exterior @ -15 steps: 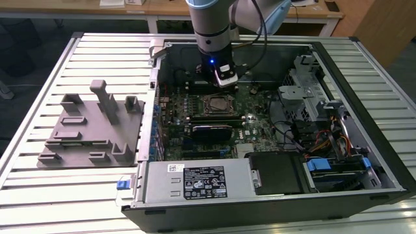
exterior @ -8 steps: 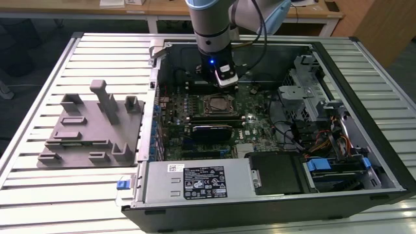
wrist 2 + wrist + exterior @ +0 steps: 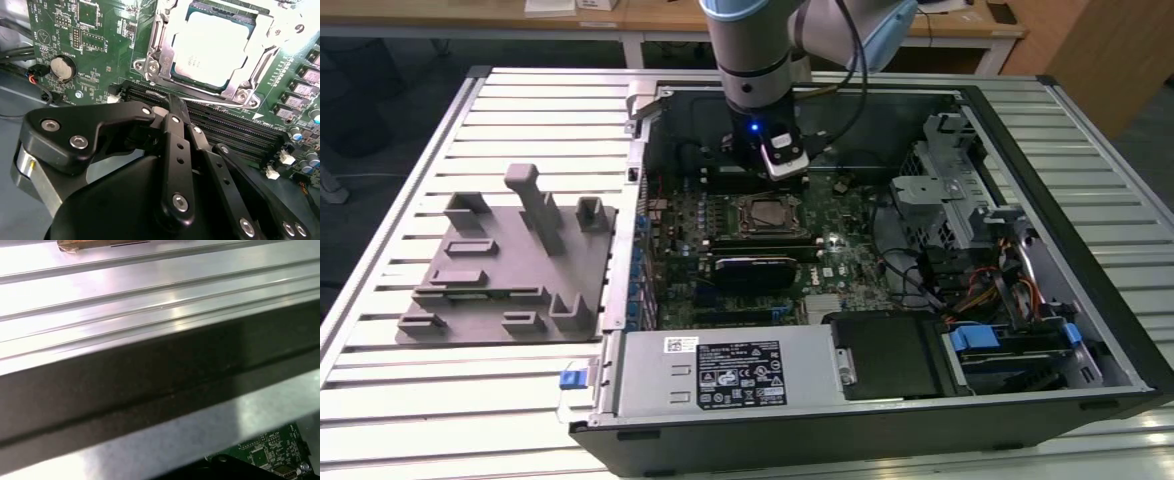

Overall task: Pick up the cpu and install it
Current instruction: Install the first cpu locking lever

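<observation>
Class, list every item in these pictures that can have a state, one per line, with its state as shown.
cpu: seated in the socket, silvery top up.
socket: frame around the cpu.
case: lying on its side, side panel off, board exposed.
tray: on the table, posts upright.
gripper: above the board beside the socket, holding nothing.

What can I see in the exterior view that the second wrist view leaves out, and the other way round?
Exterior view alone: the whole open computer case, the grey tray with upright posts at its left on the slatted table, and the arm above. Second wrist view alone: the round coin battery and the end effector up close. Shared: the cpu sitting in the metal-framed socket on the green board.
</observation>
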`<state>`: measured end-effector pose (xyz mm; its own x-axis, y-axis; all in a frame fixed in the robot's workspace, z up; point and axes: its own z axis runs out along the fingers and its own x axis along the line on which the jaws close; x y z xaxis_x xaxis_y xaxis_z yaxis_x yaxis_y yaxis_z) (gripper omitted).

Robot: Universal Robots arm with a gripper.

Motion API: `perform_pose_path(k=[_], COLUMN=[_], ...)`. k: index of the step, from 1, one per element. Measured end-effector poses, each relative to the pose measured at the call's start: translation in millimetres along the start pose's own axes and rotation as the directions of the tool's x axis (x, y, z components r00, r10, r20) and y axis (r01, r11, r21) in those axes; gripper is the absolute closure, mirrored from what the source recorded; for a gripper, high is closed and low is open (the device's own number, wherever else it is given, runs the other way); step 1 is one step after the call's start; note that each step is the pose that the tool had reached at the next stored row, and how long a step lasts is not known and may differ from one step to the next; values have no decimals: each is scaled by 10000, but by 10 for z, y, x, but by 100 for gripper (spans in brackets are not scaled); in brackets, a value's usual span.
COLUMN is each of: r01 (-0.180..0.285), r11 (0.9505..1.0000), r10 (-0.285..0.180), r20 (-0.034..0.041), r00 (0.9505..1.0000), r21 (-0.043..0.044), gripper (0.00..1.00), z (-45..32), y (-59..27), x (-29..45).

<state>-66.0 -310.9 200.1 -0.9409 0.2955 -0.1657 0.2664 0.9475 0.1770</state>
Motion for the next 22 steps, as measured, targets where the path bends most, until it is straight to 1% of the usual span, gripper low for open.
perform_pose_path(k=[4,5,8,18,22], r01=[127,146,175,179,185], r11=[9998,9998,9997,9997,9997], r10=[-127,-147,-176,-180,-186], r20=[48,54,54,56,60], r00=[9999,9999,9998,9998,9998], r21=[138,153,168,170,187], gripper=[89,89,89,89,89], z=[9,12,16,37,46], y=[4,5,6,3,0], x=[17,20,23,27,28])
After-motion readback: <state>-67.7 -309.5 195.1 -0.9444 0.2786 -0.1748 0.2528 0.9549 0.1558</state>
